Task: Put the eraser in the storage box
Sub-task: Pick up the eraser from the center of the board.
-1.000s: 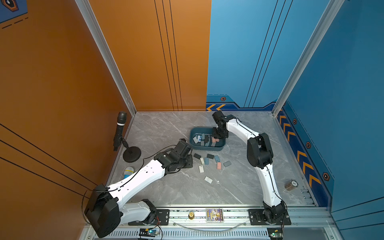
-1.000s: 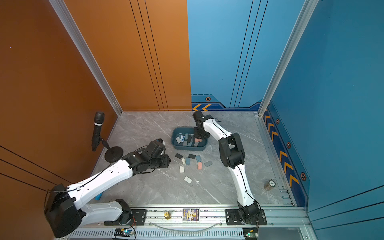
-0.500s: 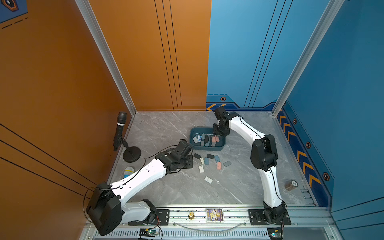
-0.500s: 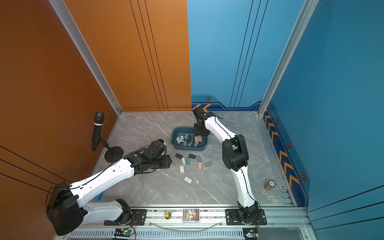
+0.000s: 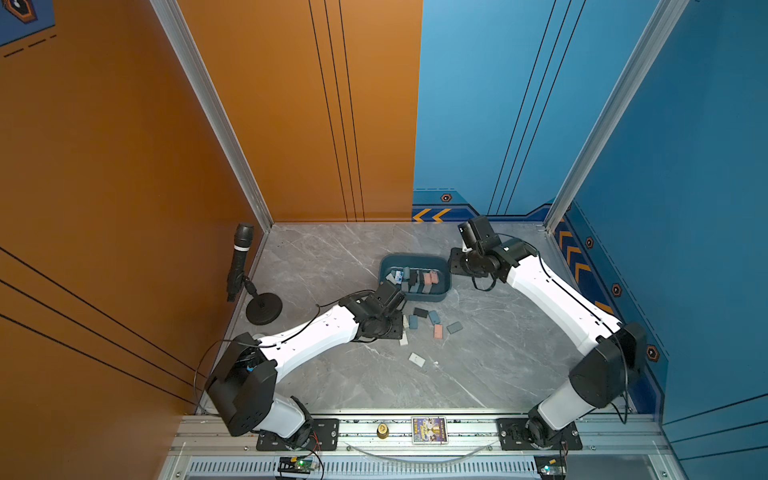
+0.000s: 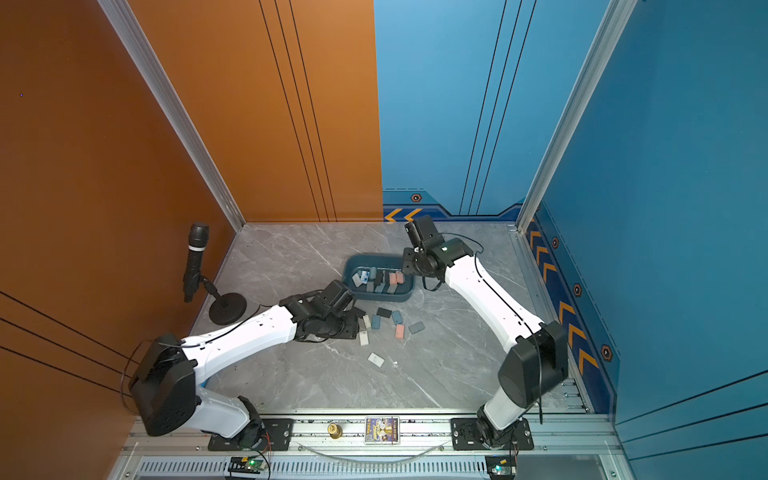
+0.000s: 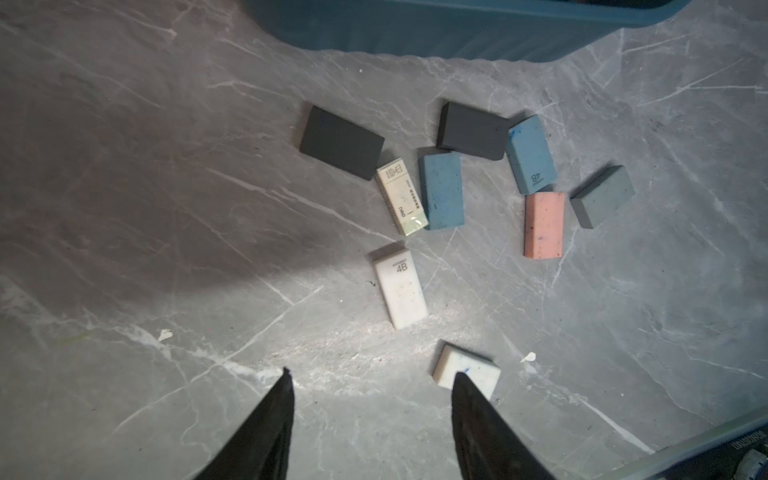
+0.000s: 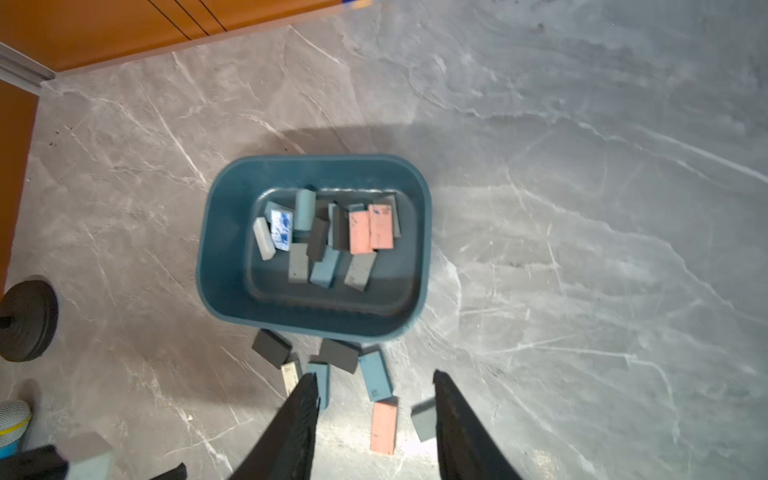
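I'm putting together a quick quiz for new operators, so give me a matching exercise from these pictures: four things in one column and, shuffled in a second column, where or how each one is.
Things
1. storage box
2. microphone
3. left gripper
4. white eraser marked 4B

Places or states
A. on a round black base beside the orange wall
B. fingers apart, nothing between them
C. lying flat outside the box
D. holding a heap of mixed erasers

Pairs: 1-D, 2-A, 3-B, 4-C
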Motion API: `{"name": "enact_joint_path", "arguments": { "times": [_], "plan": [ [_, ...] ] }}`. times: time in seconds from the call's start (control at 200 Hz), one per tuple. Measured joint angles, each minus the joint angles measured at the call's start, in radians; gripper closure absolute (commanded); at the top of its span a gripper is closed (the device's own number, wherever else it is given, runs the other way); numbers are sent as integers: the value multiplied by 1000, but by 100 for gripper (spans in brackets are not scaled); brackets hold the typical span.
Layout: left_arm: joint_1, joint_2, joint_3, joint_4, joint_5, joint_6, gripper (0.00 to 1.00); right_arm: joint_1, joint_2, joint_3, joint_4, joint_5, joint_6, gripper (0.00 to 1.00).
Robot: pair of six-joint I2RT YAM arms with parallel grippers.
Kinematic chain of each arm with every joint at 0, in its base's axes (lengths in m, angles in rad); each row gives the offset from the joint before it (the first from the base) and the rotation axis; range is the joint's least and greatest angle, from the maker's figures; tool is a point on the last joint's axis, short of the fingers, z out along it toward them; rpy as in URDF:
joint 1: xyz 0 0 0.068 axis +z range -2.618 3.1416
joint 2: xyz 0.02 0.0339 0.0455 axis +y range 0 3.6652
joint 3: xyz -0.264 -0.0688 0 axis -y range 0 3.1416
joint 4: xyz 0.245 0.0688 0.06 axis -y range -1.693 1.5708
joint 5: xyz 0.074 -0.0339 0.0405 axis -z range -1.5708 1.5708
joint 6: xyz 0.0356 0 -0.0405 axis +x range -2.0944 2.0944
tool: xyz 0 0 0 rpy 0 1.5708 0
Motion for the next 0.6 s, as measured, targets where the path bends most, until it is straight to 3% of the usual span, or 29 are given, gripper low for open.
{"name": "enact_joint_path", "arguments": {
  "times": [0.305,0.601],
  "plan": [
    [-66,145,120,-72,-12,-5,33,0,-283,-375,47,57,121,53],
    [-109,226,175,-134,-57,-23,32,-6,-421,-531,57,74,204,52]
  ]
}}
